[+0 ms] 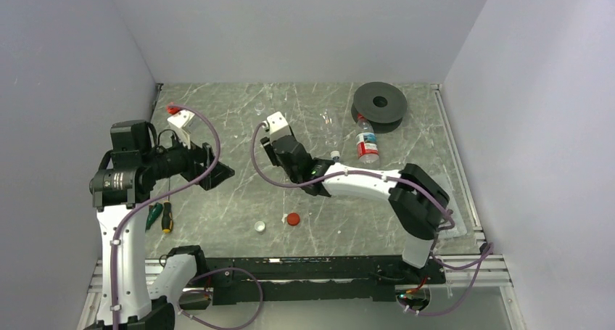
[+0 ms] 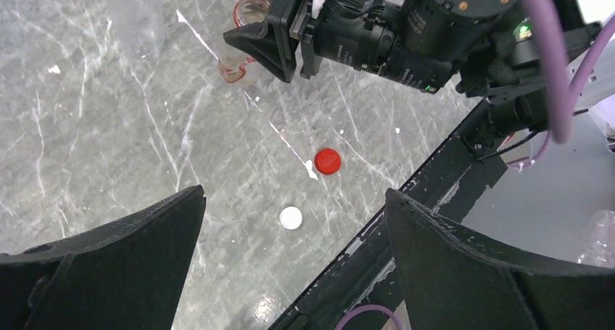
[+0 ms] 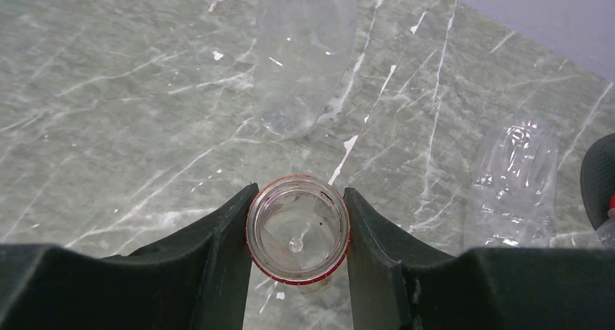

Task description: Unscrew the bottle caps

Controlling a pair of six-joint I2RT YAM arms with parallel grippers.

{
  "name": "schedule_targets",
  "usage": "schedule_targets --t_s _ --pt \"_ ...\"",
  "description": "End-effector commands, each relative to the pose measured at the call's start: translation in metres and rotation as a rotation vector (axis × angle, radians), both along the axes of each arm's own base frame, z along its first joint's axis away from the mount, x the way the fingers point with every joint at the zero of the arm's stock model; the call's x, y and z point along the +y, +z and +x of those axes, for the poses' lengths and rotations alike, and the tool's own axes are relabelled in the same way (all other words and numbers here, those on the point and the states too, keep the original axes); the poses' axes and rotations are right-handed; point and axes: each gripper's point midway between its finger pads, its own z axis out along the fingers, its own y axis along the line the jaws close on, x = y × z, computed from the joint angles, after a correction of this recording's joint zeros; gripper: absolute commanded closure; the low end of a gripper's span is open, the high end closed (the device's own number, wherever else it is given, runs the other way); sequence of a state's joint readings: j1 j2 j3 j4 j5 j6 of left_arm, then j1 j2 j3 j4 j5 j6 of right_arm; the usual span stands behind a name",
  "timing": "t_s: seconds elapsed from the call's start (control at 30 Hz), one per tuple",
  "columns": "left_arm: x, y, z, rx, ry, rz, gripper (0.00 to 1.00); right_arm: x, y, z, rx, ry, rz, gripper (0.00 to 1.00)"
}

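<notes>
Gripping the uncapped bottle (image 3: 297,232) by its neck, the right jaws should set it down upright before releasing, while the left jaws hang open.

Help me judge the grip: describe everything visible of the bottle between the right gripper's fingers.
The bottle is small, clear plastic, uncapped, its open mouth facing the wrist camera, with a red ring round the neck. The right gripper is shut on it, black fingers pressing both sides of the neck. Whether its base touches the table cannot be told.
</notes>
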State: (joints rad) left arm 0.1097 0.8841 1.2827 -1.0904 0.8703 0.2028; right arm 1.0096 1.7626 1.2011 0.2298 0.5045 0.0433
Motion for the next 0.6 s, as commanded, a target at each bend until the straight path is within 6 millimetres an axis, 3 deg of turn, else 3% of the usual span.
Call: schedule_targets --t_s 0.0,0.13,0.3,0.57 --pt "0.007 0.001 0.004 0.032 0.047 0.026 0.0 0.005 0.012 0.017 -0.081 -0.072 0.083 0.91" --pt "0.008 0.001 0.004 0.031 0.049 0.037 0.01 0.008 -0.002 0.019 -0.063 -0.084 0.095 0.86" --pt "0.01 0.006 0.003 -0.019 0.063 0.051 0.01 0.005 -0.025 0.014 -0.019 -0.097 0.103 0.65" --pt "0.008 0.012 0.0 -0.021 0.055 0.038 0.01 0.004 -0.036 0.01 0.019 -0.096 0.107 0.46"
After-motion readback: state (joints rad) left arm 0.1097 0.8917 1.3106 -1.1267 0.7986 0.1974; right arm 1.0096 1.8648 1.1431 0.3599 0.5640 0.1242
